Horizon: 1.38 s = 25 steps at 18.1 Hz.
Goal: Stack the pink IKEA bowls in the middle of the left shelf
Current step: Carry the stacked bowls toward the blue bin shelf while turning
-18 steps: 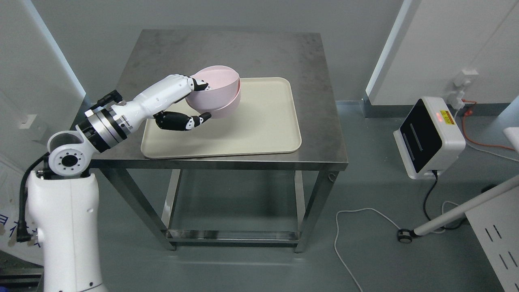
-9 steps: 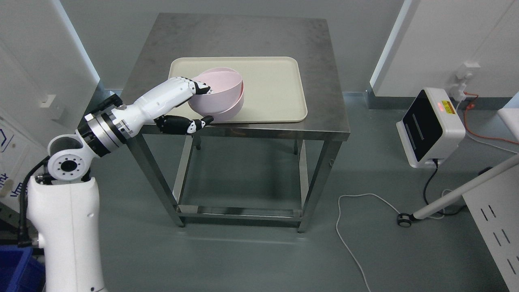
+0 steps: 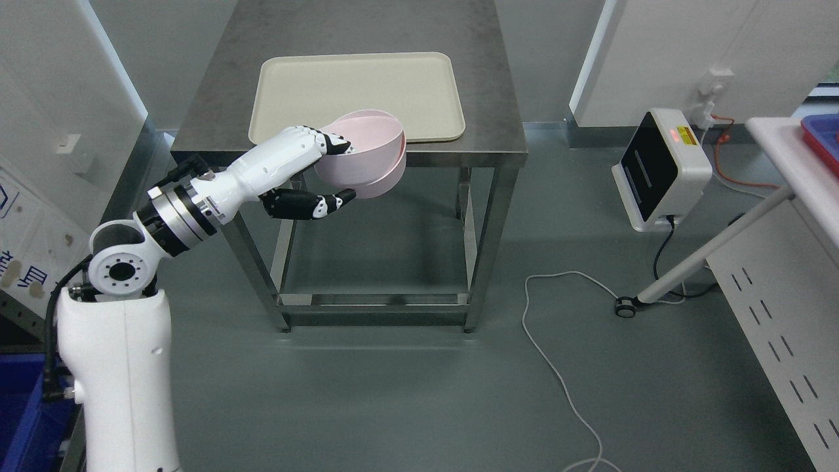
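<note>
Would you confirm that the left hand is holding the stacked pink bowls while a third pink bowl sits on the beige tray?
Not quite. In the head view the left hand does hold the stacked pink bowls, but the beige tray on the steel table carries no third bowl; nothing sits on it.
</note>
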### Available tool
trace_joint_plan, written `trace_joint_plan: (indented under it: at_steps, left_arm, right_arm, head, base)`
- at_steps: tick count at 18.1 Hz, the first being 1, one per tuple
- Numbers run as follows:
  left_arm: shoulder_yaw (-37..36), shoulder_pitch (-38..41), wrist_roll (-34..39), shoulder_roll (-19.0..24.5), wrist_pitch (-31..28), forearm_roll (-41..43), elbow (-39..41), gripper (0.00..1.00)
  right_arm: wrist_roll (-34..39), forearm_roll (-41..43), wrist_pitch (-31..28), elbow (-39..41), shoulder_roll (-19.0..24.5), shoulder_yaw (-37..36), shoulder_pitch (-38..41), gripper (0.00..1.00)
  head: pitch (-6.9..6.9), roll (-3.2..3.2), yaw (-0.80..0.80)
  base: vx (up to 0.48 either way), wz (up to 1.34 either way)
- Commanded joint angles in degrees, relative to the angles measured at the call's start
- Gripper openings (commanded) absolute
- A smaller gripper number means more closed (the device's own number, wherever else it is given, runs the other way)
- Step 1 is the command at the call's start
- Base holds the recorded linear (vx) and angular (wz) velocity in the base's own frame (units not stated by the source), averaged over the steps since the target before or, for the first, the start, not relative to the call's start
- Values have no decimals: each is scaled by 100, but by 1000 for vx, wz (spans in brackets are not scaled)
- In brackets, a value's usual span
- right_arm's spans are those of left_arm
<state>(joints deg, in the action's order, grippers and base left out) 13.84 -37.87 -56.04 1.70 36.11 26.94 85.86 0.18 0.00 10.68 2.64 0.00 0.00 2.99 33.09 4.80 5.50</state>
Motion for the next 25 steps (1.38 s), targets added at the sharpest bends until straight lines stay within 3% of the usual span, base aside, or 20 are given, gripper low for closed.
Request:
trace_joint_plan:
  at_steps: [1, 22, 25]
  left_arm:
    - [-21, 16, -3, -3, -7, -13, 27, 5]
    - [-109, -220, 5, -70, -86, -30, 10, 5]
    - [-433, -335, 23, -70, -139, -22, 10, 5]
  right_arm:
    - [-1, -44, -5, 0, -100, -62, 0, 100]
    - [-1, -44, -5, 0, -100, -53, 0, 100]
    - [-1, -44, -5, 0, -100, -53, 0, 100]
  head:
    - [0, 0, 0]
    - [0, 0, 0]
    - [0, 0, 0]
  base:
    - [-322, -158]
    - [-313, 59]
    - [-249, 225]
